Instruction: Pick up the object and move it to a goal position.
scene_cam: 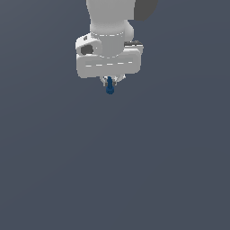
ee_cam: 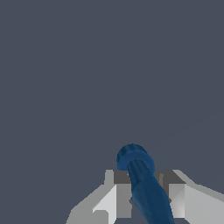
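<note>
**A:** Status at that frame, left to right?

**B:** Exterior view's left was plain dark grey ground (scene_cam: 40, 157), flat and featureless. The arm (scene_cam: 110, 27) came in from the top edge near the middle, white, with a dark patch at its upper right. Below it sat the wide white hand body, dashed seam lines on its face.

**A:** Gripper?

**B:** The gripper (scene_cam: 110, 81) pointed straight down, closed onto the object (scene_cam: 110, 88). Fingers were barely visible under the hand body in the exterior view, just short stubs either side of the piece.

**A:** Object position?

**B:** Clamped between the fingers, hanging below them. Dark blue, elongated, rounded end lowest. It sat upright in the exterior view, roughly on the hand's centre line. Far smaller than the hand.

**A:** Wrist view agree?

**B:** Yes. The object (ee_cam: 142, 183) ran out between the two fingers (ee_cam: 117, 197) as a blue shaft ending in a wider rounded cap. It looked slightly slanted there relative to the fingers. One pale finger on each side, both up against the shaft.

**A:** Was it off the ground?

**B:** Couldn't tell height. No shadow or contact visible in either view; the ground (ee_cam: 87, 65) behind it was uniform grey.

**A:** Exterior view's right?

**B:** Same grey ground.
</note>
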`<state>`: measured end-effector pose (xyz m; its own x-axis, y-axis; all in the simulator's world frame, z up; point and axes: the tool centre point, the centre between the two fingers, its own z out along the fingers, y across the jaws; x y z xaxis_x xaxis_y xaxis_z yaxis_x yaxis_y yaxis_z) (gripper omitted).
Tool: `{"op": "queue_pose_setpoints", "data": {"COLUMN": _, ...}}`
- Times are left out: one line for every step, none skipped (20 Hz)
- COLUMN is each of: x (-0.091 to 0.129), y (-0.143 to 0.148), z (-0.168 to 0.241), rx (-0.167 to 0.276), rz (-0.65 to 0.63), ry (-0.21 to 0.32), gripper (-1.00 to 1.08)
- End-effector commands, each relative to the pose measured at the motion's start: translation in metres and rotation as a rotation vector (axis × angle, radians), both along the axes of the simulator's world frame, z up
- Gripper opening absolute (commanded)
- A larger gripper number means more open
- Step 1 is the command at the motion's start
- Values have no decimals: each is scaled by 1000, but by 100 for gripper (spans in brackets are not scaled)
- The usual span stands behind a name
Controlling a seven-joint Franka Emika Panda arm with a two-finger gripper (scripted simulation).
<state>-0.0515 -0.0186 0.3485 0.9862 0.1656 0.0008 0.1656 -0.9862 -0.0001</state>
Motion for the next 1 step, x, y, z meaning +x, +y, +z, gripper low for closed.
{"op": "queue_pose_setpoints", "data": {"x": 0, "y": 0, "z": -1, "rx": 0, "rz": 0, "ry": 1, "gripper": -100}}
